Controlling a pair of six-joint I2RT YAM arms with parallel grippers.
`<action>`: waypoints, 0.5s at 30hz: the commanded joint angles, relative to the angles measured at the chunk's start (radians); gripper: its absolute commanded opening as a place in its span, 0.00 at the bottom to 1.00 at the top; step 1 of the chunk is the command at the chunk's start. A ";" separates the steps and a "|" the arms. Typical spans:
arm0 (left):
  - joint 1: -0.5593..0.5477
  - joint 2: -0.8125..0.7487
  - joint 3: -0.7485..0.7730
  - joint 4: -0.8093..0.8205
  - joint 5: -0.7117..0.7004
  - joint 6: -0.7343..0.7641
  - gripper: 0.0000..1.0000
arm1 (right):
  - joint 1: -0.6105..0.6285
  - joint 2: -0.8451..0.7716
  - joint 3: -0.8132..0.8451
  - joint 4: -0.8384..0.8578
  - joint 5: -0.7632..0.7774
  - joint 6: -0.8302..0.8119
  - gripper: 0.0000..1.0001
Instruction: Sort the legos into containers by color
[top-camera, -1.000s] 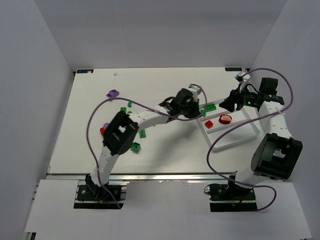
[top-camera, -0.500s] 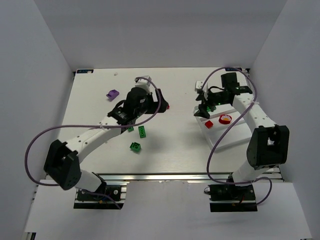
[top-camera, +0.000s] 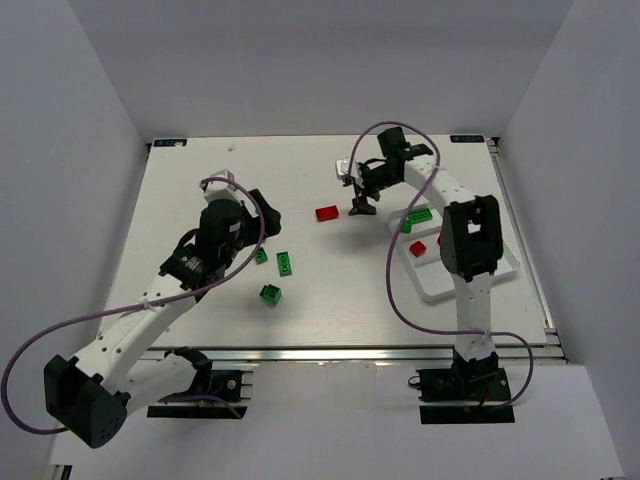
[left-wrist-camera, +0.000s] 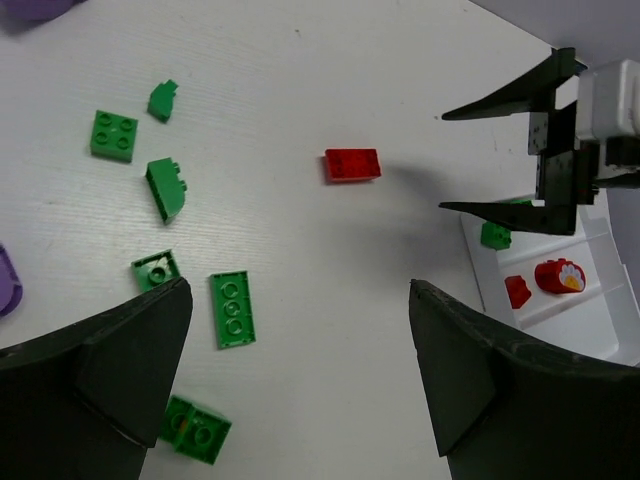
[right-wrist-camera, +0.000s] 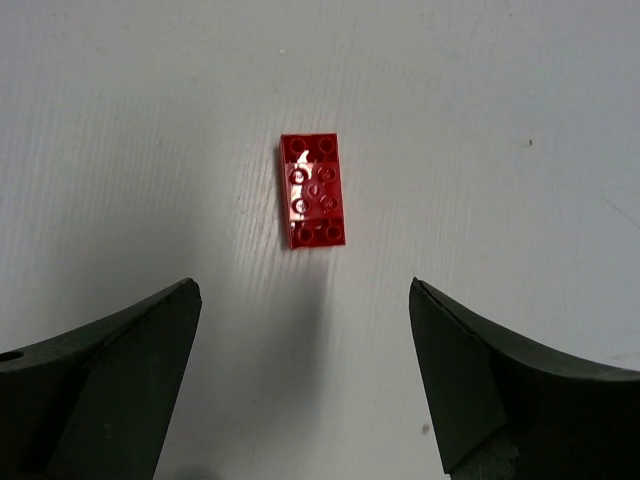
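Right gripper (top-camera: 357, 208) is open, jaws spread wide. It hangs over the tabletop (top-camera: 330, 290) at upper centre of the top view, just right of a lone red brick (top-camera: 326, 213). In its own wrist view the brick lies flat, studs up, above the gap btw the fingers, long side running up-frame. So the jaws look lined up to close across its short side, but it isn't btw them yet. Prob. the next pick: advance, drop, pinch.

Left gripper (top-camera: 258, 208) is also open w/ nothing in it, still moving left of centre over the green bricks (left-wrist-camera: 232, 308). From there greens & purple pieces (left-wrist-camera: 28, 8) are in reach w/o crossing the other arm.

White tray (top-camera: 497, 272) sits angled at right of the top view. Left wrist view shows a green piece (left-wrist-camera: 495, 236) in one compartment & two red items (left-wrist-camera: 517, 291) apparently in the next. Most legos lie loose on the tabletop, so sorting looks early.
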 joint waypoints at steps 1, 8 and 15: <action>0.009 -0.071 -0.045 -0.078 -0.066 -0.044 0.98 | 0.053 0.075 0.136 -0.095 0.018 -0.025 0.89; 0.012 -0.134 -0.067 -0.124 -0.124 -0.073 0.98 | 0.116 0.210 0.235 -0.023 0.091 0.135 0.87; 0.017 -0.148 -0.064 -0.152 -0.152 -0.081 0.98 | 0.127 0.278 0.269 0.064 0.131 0.239 0.85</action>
